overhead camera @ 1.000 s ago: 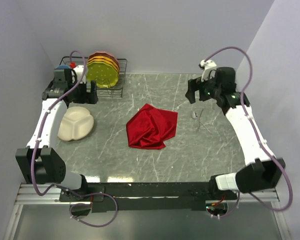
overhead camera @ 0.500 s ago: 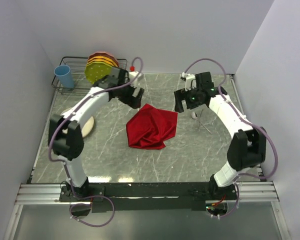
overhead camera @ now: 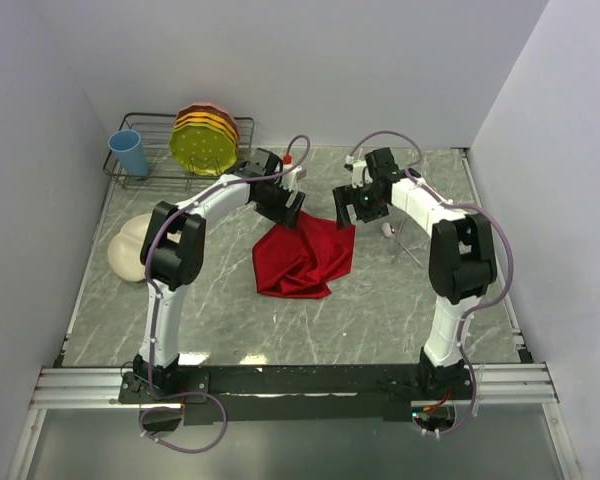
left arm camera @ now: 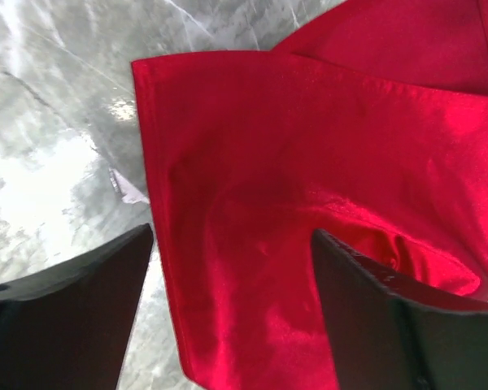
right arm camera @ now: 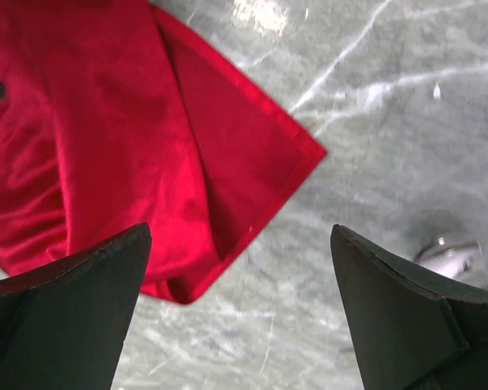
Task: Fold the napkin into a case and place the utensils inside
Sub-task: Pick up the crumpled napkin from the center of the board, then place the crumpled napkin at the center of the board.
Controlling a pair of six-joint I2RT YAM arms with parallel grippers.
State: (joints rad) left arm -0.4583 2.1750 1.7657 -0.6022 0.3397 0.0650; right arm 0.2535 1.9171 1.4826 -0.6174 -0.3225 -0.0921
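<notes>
From where I stand, the utensils are the hardest thing to read. They lie toward the right edge of the surface, near the napkin's far right corner but apart from it. They show only as a small shiny spoon bowl with thin lines trailing off it, and I can't separate fork from spoon. In the right wrist view the spoon bowl is half cut off behind one dark finger. The cream divided plate sits by the left edge, partly hidden behind the left arm, so its compartments can't be checked. The napkin lies rumpled and loosely doubled over near the middle of the surface, flat on the marble, with its underlayers hidden by the top folds. The left jaws stand wide apart above its far left part. The cloth shows in the gap between the fingers, but I can't tell whether they touch it. A tiny pale tag peeks out beside the hem, too small to read. The right jaws gape open over the far right corner, holding nothing. In the far left corner a wire rack holds a stack of yellow and orange plates standing on edge and a blue cup.
</notes>
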